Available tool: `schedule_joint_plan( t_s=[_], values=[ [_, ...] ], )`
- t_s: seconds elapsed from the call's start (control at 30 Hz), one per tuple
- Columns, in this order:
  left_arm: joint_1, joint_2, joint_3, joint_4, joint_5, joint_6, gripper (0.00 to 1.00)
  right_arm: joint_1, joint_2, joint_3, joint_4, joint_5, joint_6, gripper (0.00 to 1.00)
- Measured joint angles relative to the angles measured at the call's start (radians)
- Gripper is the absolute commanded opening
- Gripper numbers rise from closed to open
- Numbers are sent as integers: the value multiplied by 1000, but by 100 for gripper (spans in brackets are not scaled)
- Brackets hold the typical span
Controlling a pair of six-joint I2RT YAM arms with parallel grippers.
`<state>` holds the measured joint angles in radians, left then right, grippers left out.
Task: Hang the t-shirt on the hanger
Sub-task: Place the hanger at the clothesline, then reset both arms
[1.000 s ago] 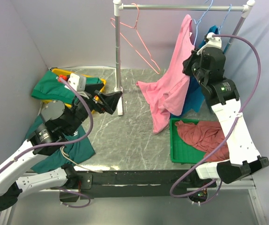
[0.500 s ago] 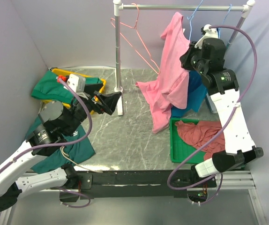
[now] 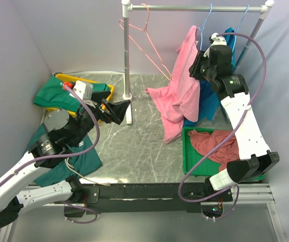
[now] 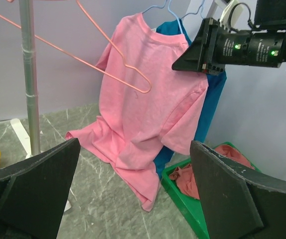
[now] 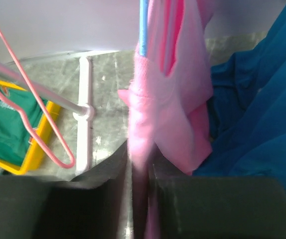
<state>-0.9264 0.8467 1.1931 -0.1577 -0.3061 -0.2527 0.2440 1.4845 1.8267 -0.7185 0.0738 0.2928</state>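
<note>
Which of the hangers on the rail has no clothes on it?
The pink wire hanger at the rail's left end: it hangs bare, while the light blue hangers carry the pink t-shirt and teal shirt.

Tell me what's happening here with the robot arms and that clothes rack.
The right gripper is opening on the pink t-shirt near its shoulder, up by the rail, where the shirt appears to hang on the light blue hanger. Its lower part drapes onto the table. The left gripper is open and empty, raised near the rack's post. A teal-blue shirt hangs behind, and a dusty-rose garment lies in the green tray.
</note>
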Motion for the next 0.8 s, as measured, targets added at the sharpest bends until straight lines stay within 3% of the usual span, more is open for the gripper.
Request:
schedule_joint_plan(
  t_s=[0.03, 0.17, 0.47, 0.63, 0.8],
  values=[
    [0, 0, -3, -2, -2, 0, 98, 0, 0, 0, 0, 2, 6, 64],
    [0, -2, -23, -6, -5, -4, 99, 0, -18, 0, -11, 4, 10, 86],
    [0, 34, -33, -43, -19, -47, 96, 31, -270, -80, -16, -58, 32, 94],
    [0, 64, -34, -87, -50, -87, 96, 269, -420, -182, 24, -37, 37, 96],
    [0, 71, -50, -131, -86, -142, 96, 511, -528, -450, 175, 20, 73, 97]
  ],
)
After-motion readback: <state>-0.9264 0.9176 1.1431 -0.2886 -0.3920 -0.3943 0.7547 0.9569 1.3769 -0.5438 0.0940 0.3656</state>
